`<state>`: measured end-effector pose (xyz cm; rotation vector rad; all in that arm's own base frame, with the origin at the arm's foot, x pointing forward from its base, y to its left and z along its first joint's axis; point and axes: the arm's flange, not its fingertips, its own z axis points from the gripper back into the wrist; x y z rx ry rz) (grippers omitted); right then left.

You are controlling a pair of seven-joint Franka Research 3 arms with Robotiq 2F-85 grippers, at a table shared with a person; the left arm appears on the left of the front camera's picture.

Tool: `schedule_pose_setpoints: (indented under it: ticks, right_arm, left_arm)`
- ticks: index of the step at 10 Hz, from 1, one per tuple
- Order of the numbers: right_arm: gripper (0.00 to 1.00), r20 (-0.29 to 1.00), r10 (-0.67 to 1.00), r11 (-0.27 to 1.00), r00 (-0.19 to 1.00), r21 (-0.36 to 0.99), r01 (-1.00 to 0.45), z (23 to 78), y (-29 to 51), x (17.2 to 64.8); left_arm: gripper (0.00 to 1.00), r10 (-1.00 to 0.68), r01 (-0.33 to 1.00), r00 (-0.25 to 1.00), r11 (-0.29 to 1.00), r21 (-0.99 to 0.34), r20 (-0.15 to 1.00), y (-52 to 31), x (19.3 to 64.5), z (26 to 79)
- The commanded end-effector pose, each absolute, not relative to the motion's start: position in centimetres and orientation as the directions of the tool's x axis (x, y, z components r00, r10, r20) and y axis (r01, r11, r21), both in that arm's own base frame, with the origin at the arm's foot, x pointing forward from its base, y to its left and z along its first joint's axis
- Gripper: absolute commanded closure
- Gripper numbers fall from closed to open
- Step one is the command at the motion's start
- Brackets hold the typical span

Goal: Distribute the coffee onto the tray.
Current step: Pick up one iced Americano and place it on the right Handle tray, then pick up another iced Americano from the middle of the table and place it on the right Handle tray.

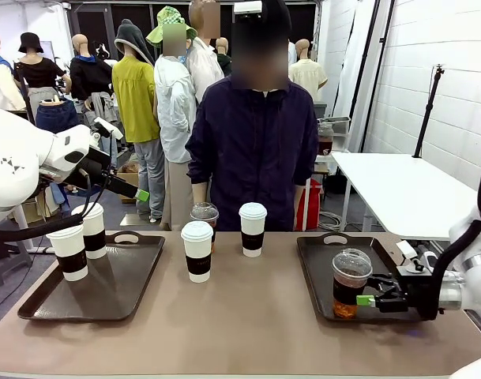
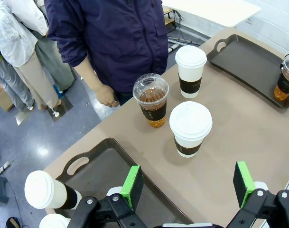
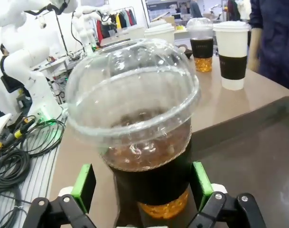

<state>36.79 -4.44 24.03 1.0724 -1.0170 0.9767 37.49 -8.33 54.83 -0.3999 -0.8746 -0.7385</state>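
R gripper (image 3: 142,189) straddles dome cup (image 1: 351,281) on right tray (image 1: 315,264), slight gap: I read set-down as done. L gripper (image 2: 188,189) wide, empty. Next: I back R off w/o tipping, fetch mid-table white cup (image 1: 197,251).

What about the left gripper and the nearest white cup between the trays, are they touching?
Apart. The left wrist view shows the left gripper open, with bare table between it and the white cup.

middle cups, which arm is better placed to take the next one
Left, probably: left gripper is open, facing the nearest white cup, while the right gripper straddles a dome cup on its tray.
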Motion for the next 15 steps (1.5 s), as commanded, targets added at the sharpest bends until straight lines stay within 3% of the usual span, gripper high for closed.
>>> schedule_pose_setpoints:
  ticks: [1, 5, 15]
  right_arm:
    - [0.0, 0.955, 0.137, 0.247, 0.265, 0.226, -0.942, 24.9, -5.2, 35.1]
    - [0.0, 0.948, 0.116, 0.338, 0.296, 0.243, -0.909, 24.4, -8.4, 34.3]
    - [0.0, 0.954, 0.112, 0.338, 0.278, 0.226, -0.914, 24.1, -9.2, 35.4]
  left_arm:
    - [0.0, -0.411, 0.727, 0.425, 0.686, -0.032, 0.806, -8.2, 37.5, 54.8]
    - [0.0, -0.411, 0.727, 0.425, 0.686, -0.032, 0.806, -8.2, 37.5, 54.8]
    - [0.0, -0.411, 0.727, 0.425, 0.686, -0.032, 0.806, -8.2, 37.5, 54.8]
